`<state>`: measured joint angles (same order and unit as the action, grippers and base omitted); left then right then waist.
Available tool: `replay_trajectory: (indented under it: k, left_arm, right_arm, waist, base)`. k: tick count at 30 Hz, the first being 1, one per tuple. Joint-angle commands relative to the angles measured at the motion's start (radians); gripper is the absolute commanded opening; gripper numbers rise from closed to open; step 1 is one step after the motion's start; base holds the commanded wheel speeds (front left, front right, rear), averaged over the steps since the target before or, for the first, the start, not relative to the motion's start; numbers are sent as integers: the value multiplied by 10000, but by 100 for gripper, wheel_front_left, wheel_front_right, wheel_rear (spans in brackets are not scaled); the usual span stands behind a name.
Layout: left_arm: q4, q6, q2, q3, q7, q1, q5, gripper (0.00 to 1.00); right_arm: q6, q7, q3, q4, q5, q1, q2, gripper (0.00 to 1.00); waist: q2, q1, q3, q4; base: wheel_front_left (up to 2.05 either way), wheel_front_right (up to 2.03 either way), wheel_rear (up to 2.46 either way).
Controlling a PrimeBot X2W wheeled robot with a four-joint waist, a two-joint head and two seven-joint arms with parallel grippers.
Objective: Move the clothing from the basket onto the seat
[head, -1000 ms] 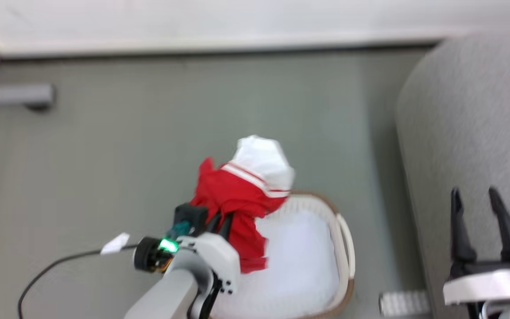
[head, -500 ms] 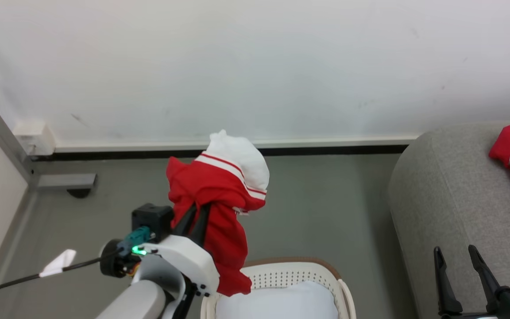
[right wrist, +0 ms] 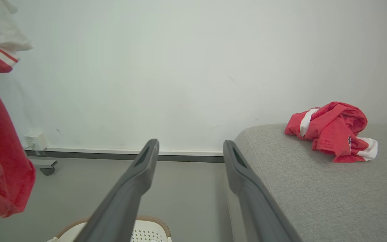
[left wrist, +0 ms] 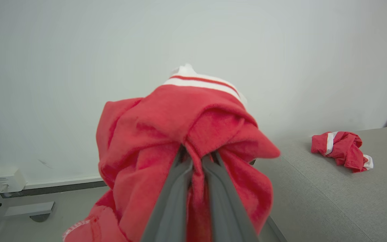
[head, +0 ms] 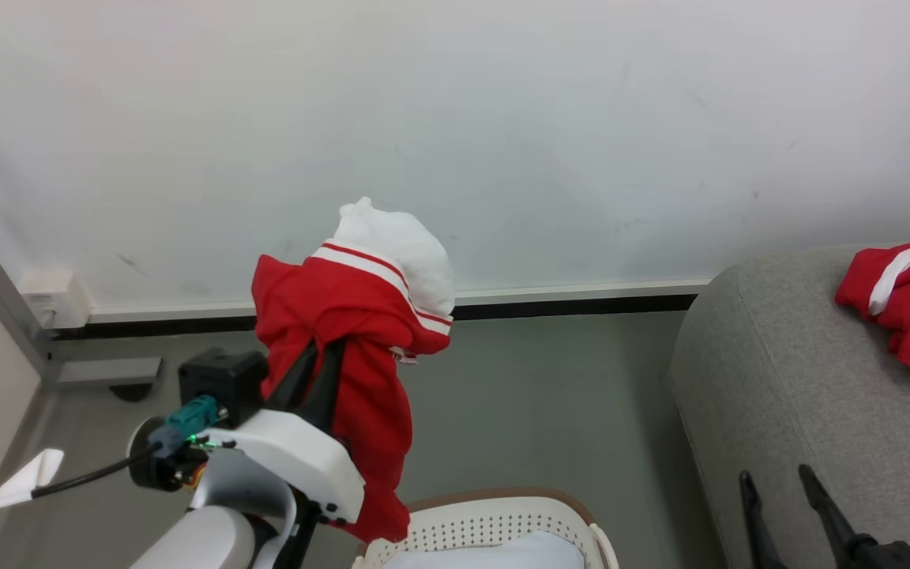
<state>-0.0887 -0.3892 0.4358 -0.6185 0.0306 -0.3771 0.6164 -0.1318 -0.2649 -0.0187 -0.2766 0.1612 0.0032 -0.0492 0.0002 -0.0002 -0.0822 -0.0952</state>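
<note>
Clothing (head: pixel 344 332) hangs bunched in the clenched left pincer (head: pixel 314 367) over the basket (head: pixel 486 506), well apart from the seat (head: pixel 787 379), so carry it high past the seat's rounded edge before letting go, right pincer (head: pixel 775 474) splayed and empty

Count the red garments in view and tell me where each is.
2. One garment hangs clamped in the left gripper, held clear of the basket; the other garment lies crumpled on the sofa. More may hide inside the basket.

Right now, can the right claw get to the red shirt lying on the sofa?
Probably yes. The right claw is open and empty, close by the sofa, and only bare grey seat lies between it and the red shirt.
</note>
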Motion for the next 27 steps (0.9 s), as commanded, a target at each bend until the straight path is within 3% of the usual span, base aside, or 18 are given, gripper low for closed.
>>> replay_trajectory:
  k: [1, 6, 11, 12, 20, 27]
  left_arm:
    - [-203, -99, 112, 17, 68, 173, -177, 0]
    - [-450, -125, 105, -146, 183, 120, -242, 0]
    - [-476, -52, -33, -327, 268, -76, -265, 0]
    - [-476, -52, -33, -327, 268, -76, -265, 0]
    - [-350, 102, -255, -685, 371, -320, -354, 0]
    - [-273, 277, -442, -1059, 516, -542, -468, 0]
  right_arm:
    - [22, 8, -224, 8, -66, 126, -28, 100]
    - [22, 9, -1165, 88, -342, -90, -23, 100]
    - [22, 9, -3294, -72, -116, -706, -23, 100]
    - [22, 9, -3294, -72, -116, -706, -23, 100]
    - [22, 9, -6903, -1296, 865, -2662, -119, 100]
    - [22, 8, -8439, -2546, 1431, -4203, -82, 100]
  waist:
    - [-2, 2, -1, -22]
    - [-2, 2, 50, -24]
    - [-2, 2, 102, 10]
    - [-2, 2, 102, 10]
    - [-2, 2, 159, 131]
    - [-2, 2, 96, 402]
  base:
    - [0, 0, 0]
    - [0, 0, 0]
    - [0, 0, 0]
    - [0, 0, 0]
    - [0, 0, 0]
    - [0, 0, 0]
